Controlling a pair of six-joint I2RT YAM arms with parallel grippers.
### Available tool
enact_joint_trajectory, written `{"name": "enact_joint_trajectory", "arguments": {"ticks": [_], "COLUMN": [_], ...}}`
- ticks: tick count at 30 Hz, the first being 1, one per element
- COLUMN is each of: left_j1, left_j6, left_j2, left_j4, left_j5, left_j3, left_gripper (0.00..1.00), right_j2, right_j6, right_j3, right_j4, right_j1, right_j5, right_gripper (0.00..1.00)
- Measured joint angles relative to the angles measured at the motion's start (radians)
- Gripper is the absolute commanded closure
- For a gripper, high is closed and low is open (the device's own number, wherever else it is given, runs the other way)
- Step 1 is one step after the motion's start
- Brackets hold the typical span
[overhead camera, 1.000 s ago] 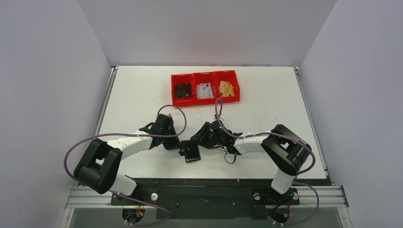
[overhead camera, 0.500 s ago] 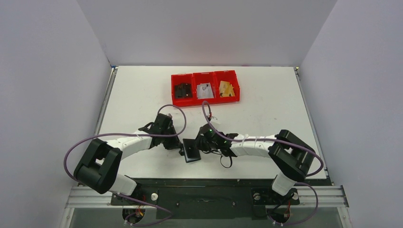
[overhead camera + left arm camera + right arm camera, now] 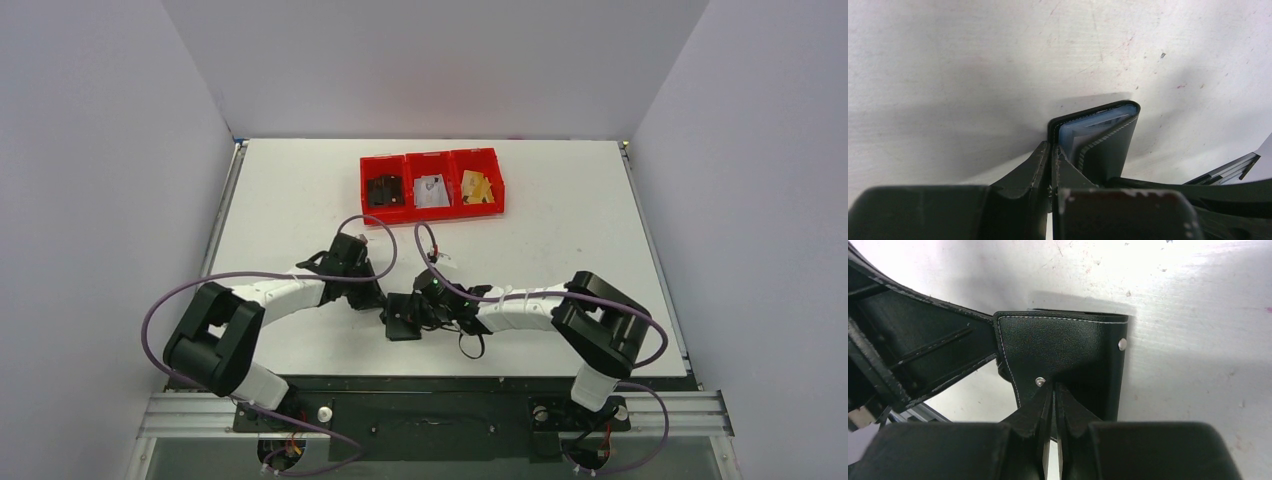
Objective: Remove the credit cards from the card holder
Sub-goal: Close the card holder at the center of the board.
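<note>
The black card holder (image 3: 403, 318) lies near the table's front middle, between my two grippers. In the left wrist view it (image 3: 1105, 142) stands part open and shows its bluish clear sleeve (image 3: 1083, 131); no card shows in it. My left gripper (image 3: 381, 301) is shut on one outer flap (image 3: 1051, 150). My right gripper (image 3: 420, 311) is shut on the opposite snap flap (image 3: 1054, 386), just beside a silver snap (image 3: 1038, 381). Credit cards lie in the red bins: gold (image 3: 477, 187), white-grey (image 3: 432, 190) and dark (image 3: 384, 191).
A row of three red bins (image 3: 432, 159) stands at the back middle of the white table (image 3: 560, 240). Purple cables loop above both wrists. The table's front edge is close in front of the card holder.
My right gripper has closed on the card holder and now pinches its snap flap. My left arm has shifted slightly right, still holding the holder.
</note>
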Motion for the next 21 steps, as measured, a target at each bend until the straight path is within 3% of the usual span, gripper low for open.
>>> {"name": "enact_joint_trajectory", "arguments": {"ticks": [9, 16, 21], "left_j1": [0.017, 0.039, 0.042], "left_j6": [0.009, 0.010, 0.016], "left_j2": [-0.004, -0.096, -0.155], "left_j4": [-0.008, -0.051, -0.049], "left_j5": [-0.021, -0.069, -0.077], "left_j3": [0.021, 0.006, -0.032], "left_gripper": [1.00, 1.00, 0.92], "right_j2": [0.061, 0.078, 0.082], "right_j6": [0.053, 0.075, 0.084], "right_j3": [0.010, 0.010, 0.010], "right_j4": [0.068, 0.106, 0.114], "right_j1": [-0.022, -0.028, -0.031], "right_j5": [-0.016, -0.022, -0.025], "right_gripper": [0.97, 0.97, 0.97]}}
